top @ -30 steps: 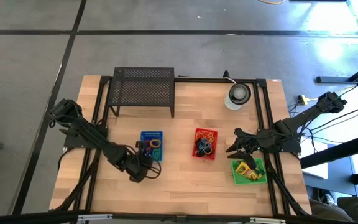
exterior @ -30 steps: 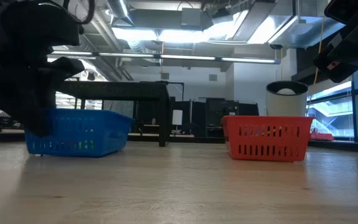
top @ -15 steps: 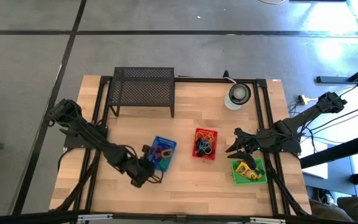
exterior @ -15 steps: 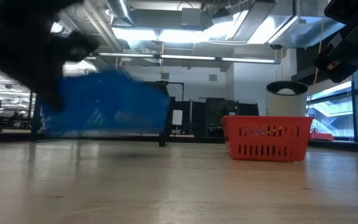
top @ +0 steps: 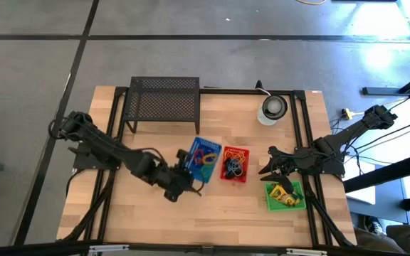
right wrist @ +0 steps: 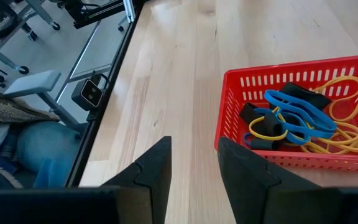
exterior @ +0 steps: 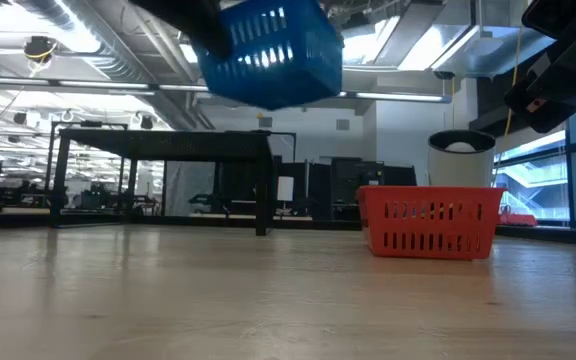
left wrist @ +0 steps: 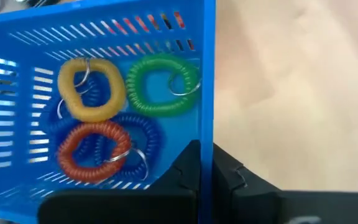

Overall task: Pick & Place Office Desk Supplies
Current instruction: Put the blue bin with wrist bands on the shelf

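- Blue bin (top: pixel 205 156) is up off the table, pinched by its wall in the left gripper (top: pixel 186 173), whose jaws are clamped tight on the plastic edge; the low view shows the bin hanging high in the air, slightly tilted.
- Inside that bin, per the left wrist view: coil loops, one yellow (left wrist: pixel 91 89), one green (left wrist: pixel 162 84), one red (left wrist: pixel 96 151), with blue coils (left wrist: pixel 143 133) beneath. They lie on the floor of it, so the tilt looks gentle enough to keep them in.
- My read: the bin is carried by the rim so the whole load goes in one trip, heading up to the black mesh rack.
- Red bin sits on the table, holding blue and yellow bands and black clips (right wrist: pixel 298 93).
- Right gripper (top: pixel 270 166) hovers between the red bin and the green bin (top: pixel 285 195), fingers parted, nothing in them: waiting.
- Green bin holds yellow items; too small to name.
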`<state>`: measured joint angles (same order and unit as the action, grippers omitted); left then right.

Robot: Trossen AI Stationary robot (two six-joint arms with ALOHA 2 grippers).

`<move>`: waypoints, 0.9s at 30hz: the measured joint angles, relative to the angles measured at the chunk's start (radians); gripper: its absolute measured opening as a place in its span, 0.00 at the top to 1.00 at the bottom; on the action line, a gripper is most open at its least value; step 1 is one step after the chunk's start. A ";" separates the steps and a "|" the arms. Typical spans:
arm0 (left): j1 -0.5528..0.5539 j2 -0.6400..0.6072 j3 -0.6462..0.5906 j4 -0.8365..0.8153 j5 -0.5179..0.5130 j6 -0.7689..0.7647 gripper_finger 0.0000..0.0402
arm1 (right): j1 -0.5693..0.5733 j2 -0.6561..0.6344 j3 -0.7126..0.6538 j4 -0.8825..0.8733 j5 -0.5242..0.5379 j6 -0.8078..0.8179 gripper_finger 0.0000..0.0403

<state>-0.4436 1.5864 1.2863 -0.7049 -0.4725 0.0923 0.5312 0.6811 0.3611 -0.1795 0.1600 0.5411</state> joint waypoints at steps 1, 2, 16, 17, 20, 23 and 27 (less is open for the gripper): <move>0.013 0.000 0.025 -0.048 -0.017 0.008 1.00 | 0.000 0.000 0.000 0.000 0.000 0.000 0.67; 0.025 0.000 0.048 -0.098 -0.041 0.013 1.00 | 0.000 0.000 0.000 0.000 0.000 0.000 0.67; 0.410 -0.244 0.129 -0.604 0.047 -0.010 1.00 | 0.000 0.000 0.000 0.000 0.000 0.000 0.67; 0.430 -0.275 0.130 -0.604 0.047 0.006 1.00 | 0.000 0.000 0.000 0.000 0.000 0.000 0.67; 0.485 -0.356 0.131 -0.614 0.058 0.082 0.99 | 0.000 0.000 0.000 0.000 0.000 0.000 0.67; 0.534 -0.410 0.131 -0.657 0.069 0.116 1.00 | 0.000 0.000 0.000 0.000 0.000 0.000 0.67; 0.600 -0.461 0.103 -0.700 0.064 0.085 0.99 | 0.000 0.000 0.000 0.000 0.000 0.000 0.67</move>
<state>0.1560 1.1255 1.3896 -1.4046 -0.4087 0.1772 0.5312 0.6815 0.3611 -0.1795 0.1600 0.5407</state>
